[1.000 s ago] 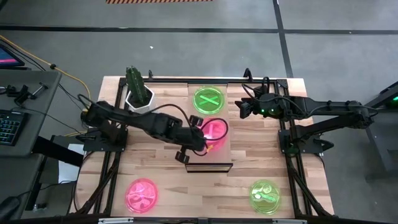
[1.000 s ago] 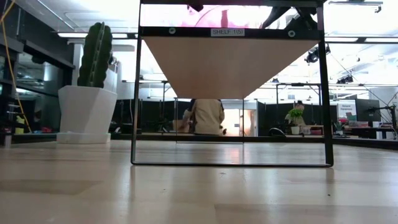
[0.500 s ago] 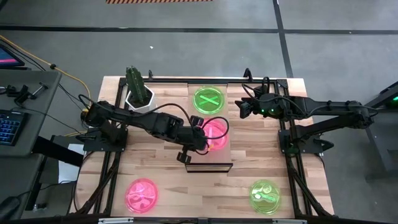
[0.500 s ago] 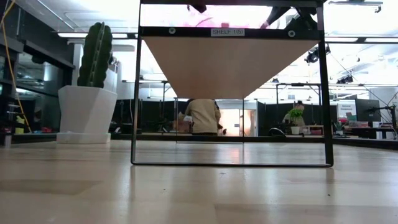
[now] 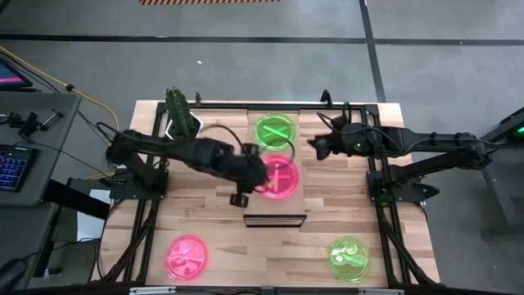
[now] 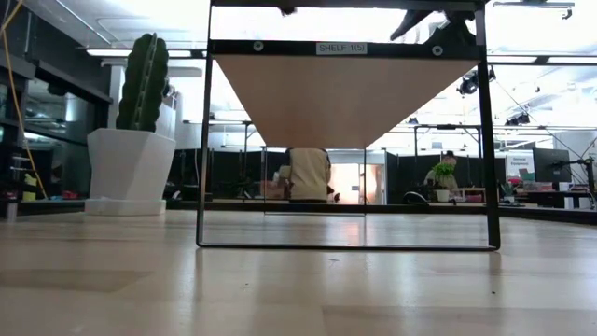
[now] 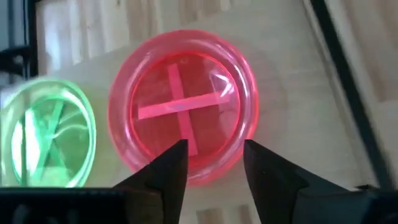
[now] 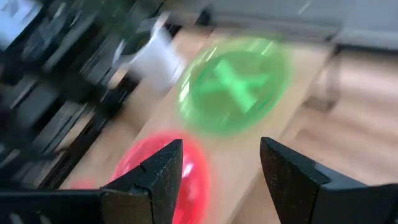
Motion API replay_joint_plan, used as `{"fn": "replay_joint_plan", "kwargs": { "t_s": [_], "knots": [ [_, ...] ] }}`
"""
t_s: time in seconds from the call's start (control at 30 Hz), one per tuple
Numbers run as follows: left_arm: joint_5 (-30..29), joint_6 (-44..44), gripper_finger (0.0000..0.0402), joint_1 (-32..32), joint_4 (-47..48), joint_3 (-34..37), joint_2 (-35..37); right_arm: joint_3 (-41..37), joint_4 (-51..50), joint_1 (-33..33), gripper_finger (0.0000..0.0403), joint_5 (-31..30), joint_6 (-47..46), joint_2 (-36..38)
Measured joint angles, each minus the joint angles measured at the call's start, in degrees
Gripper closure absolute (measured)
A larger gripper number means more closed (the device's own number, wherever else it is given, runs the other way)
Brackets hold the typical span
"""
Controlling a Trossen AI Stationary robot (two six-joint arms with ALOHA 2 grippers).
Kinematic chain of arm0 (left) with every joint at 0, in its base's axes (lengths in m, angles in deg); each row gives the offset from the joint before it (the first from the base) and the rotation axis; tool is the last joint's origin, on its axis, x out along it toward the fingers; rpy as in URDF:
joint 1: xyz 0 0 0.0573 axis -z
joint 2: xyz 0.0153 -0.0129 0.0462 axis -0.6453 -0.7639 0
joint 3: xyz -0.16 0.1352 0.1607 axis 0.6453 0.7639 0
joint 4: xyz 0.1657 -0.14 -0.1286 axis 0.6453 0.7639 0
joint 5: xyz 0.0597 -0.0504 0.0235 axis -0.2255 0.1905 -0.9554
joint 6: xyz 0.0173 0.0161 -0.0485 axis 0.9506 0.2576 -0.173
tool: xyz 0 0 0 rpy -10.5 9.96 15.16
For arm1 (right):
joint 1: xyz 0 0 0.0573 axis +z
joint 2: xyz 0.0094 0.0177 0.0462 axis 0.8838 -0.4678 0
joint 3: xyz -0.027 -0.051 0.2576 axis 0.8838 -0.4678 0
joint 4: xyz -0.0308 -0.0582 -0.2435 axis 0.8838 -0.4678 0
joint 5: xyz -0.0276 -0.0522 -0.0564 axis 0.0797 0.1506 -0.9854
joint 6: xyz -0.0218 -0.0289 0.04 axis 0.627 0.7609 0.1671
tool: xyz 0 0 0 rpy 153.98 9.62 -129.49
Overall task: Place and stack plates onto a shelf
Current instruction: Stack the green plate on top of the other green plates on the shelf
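The shelf [image 5: 278, 205] runs down the table's middle. Two plates lie flat on it: a green one [image 5: 275, 131] at the far end and a pink one [image 5: 280, 176] just nearer. My left gripper [image 5: 260, 179] is open at the pink plate's left rim. In its wrist view the fingertips [image 7: 214, 149] stand either side of that rim [image 7: 208, 177], and I see no touch. My right gripper [image 5: 313, 147] hovers open just right of the shelf. It looks toward both plates, the green one [image 8: 236, 84] and the pink one [image 8: 186, 168]. Another pink plate [image 5: 187, 256] and a green plate [image 5: 348, 258] lie on the table near its front edge.
A white pot with a cactus [image 5: 182, 123] stands at the table's far left, close behind my left arm. In the low view the shelf's dark frame [image 6: 345, 47] stands raised on legs. A person [image 6: 308, 175] is in the room beyond the table.
My left gripper has opened and let go of the pink plate. The plate was tilted in its hold and now lies flat on the shelf, nearer than the green plate. Its pink edge no longer shows above the shelf in the low view.
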Motion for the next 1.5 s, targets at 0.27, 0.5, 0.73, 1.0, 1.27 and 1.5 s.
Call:
{"fn": "replay_joint_plan", "kwargs": {
  "t_s": [0.27,0.5,0.73,1.0,1.27,1.5],
  "knots": [
    [3.5,-13.5,0.0251,-4.7,-10.1,9.9,18.5,0.0,-13.8,5.1,0.0206,26.4,-4.9,0.2],
    [4.5,-22.8,0.0251,-5.1,-33.6,29.5,37.1,-7.8,-22.3,21.2,0.0206,33.0,-22.6,0.1],
    [5.2,-30.8,0.0252,-5.0,-44.1,40.4,44.6,-24.1,-2.7,36.8,0.0206,39.9,-42.6,0.1],
    [5.2,-30.4,0.0254,-5.0,-45.1,41.6,44.3,-34.6,11.5,45.9,0.0206,39.0,-58.2,-0.8],
    [4.9,-29.8,0.0254,-5.0,-45.1,41.6,44.3,-34.8,11.4,48.9,0.0206,36.2,-58.6,-5.1],
    [4.9,-29.8,0.0254,-5.0,-45.1,41.6,44.3,-34.6,16.2,50.2,0.0206,36.2,-58.4,-12.7]
  ]
}}
